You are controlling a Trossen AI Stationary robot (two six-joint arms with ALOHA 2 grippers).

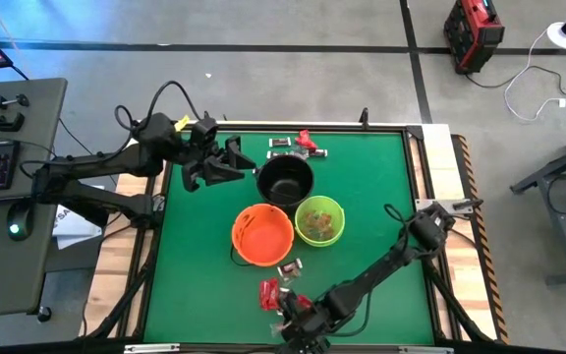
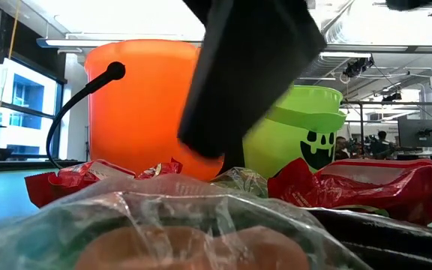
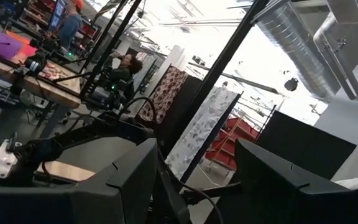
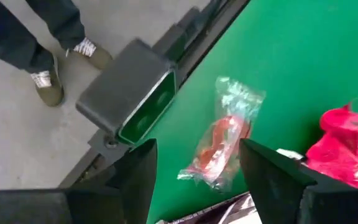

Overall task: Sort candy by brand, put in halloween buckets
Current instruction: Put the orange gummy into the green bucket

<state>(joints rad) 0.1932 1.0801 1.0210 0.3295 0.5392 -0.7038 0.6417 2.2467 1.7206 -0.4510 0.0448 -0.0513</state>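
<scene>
On the green table [image 1: 362, 177], the buckets cluster centrally; candy lies at six o'clock. Right gripper [image 4: 194, 165] hovers, fingers apart, over a clear-wrapped sweet [image 4: 219, 134]. Left gripper [image 1: 226, 162], fingers apart, waits at ten o'clock.

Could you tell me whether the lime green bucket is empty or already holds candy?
It holds candy: the lime green bucket shows wrapped pieces inside from above.

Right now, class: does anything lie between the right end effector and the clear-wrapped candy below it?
Nothing visible does. In the right wrist view the right end effector is open, and the clear-wrapped candy lies on bare green table past its fingers. A red candy sits off to one side.
</scene>
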